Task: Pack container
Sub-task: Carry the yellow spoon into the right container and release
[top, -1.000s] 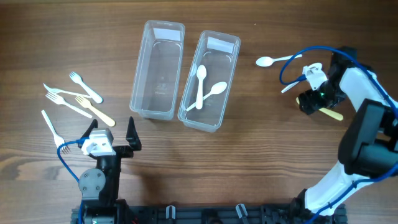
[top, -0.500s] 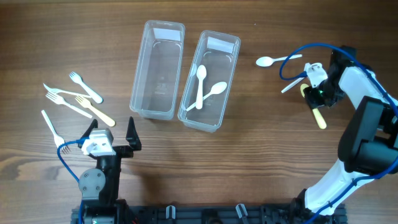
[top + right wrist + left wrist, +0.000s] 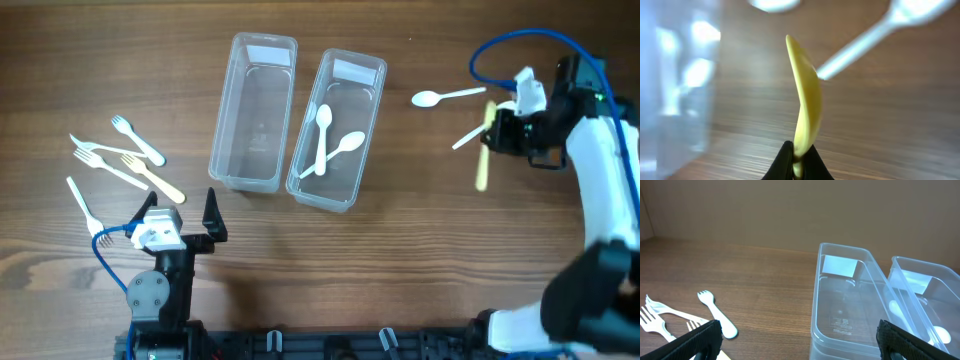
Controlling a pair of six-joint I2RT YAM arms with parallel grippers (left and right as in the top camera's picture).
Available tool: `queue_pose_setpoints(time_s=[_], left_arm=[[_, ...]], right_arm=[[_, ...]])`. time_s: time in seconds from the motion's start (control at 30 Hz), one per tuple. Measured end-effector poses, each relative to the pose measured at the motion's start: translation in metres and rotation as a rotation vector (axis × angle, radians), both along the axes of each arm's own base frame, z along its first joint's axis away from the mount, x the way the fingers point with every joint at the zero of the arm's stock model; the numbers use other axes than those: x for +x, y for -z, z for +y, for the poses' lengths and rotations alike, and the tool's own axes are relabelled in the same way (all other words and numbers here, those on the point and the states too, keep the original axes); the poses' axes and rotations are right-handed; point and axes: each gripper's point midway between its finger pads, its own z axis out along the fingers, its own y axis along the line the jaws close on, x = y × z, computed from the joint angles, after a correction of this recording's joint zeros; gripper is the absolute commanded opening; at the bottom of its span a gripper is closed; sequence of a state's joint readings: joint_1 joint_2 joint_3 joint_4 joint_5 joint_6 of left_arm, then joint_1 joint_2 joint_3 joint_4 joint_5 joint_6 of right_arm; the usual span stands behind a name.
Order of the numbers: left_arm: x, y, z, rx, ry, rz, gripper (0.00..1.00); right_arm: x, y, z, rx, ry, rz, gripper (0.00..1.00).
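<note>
Near the front-left corner of the wooden counter [image 3: 400, 260], the left gripper [image 3: 182, 212] waits with its fingers spread, holding nothing. Beyond it, by the left edge, thin plastic forks [image 3: 138, 142] lie loose and unpacked. Mid-counter stand two clear, rigid, rectangular tubs. The left tub [image 3: 255, 120] is empty, while the right tub [image 3: 350, 95] holds two glossy white spoons [image 3: 322, 130]. By the right edge, the right gripper [image 3: 493, 127] is clamped on a slim, curved yellow utensil [image 3: 481, 165]. A loose spoon [image 3: 445, 97] lies beyond. Packing looks barely begun.

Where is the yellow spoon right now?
Overhead, the yellow spoon is on the table's right side, pinched by the jaws of the right gripper, near the loose white spoon and right of the container holding two spoons.
</note>
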State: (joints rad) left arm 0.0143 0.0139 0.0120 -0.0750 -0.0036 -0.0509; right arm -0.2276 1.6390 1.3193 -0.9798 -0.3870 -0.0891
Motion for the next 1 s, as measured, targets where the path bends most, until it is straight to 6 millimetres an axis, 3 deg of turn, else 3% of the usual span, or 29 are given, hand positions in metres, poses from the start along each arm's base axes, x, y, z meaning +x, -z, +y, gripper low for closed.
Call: queue_pose_setpoints(time_s=[0.03,0.1,0.13,0.2,0.33,0.43,0.5,0.57,0.63,0.73,0.77,0.8,0.87,1.0], left_arm=[[0.000,0.000,0.000,0.000,0.000,0.000,1.00],[0.000,0.000,0.000,0.000,0.000,0.000,1.00],[0.000,0.000,0.000,0.000,0.000,0.000,1.00],[0.000,0.000,0.000,0.000,0.000,0.000,1.00],[0.000,0.000,0.000,0.000,0.000,0.000,1.00],[0.000,0.000,0.000,0.000,0.000,0.000,1.00],[0.000,0.000,0.000,0.000,0.000,0.000,1.00],[0.000,0.000,0.000,0.000,0.000,0.000,1.00],[0.000,0.000,0.000,0.000,0.000,0.000,1.00],[0.000,0.000,0.000,0.000,0.000,0.000,1.00],[0.000,0.000,0.000,0.000,0.000,0.000,1.00],[0.000,0.000,0.000,0.000,0.000,0.000,1.00],[0.000,0.000,0.000,0.000,0.000,0.000,1.00],[0.000,0.000,0.000,0.000,0.000,0.000,1.00]], right_arm=[[0.001,-0.022,0.020,0.039,-0.022,-0.057,0.04],[0.004,-0.045,0.053,0.100,-0.061,-0.123,0.04],[0.008,-0.061,0.088,0.156,-0.099,-0.168,0.04],[0.011,-0.071,0.126,0.214,-0.139,-0.197,0.04],[0.018,-0.104,0.226,0.331,-0.190,-0.312,0.04],[0.010,-0.116,0.271,0.352,-0.170,-0.352,0.04],[0.006,-0.113,0.284,0.321,-0.110,-0.357,0.04],[0.011,-0.103,0.283,0.284,-0.064,-0.352,0.04],[0.019,-0.083,0.280,0.237,-0.030,-0.323,0.04],[0.030,-0.032,0.281,0.162,-0.012,-0.239,0.11],[0.031,-0.022,0.282,0.150,-0.010,-0.222,0.17],[0.032,-0.016,0.282,0.142,-0.006,-0.210,0.32],[0.033,-0.011,0.282,0.138,0.000,-0.205,0.98],[0.037,-0.014,0.282,0.147,0.009,-0.219,1.00]])
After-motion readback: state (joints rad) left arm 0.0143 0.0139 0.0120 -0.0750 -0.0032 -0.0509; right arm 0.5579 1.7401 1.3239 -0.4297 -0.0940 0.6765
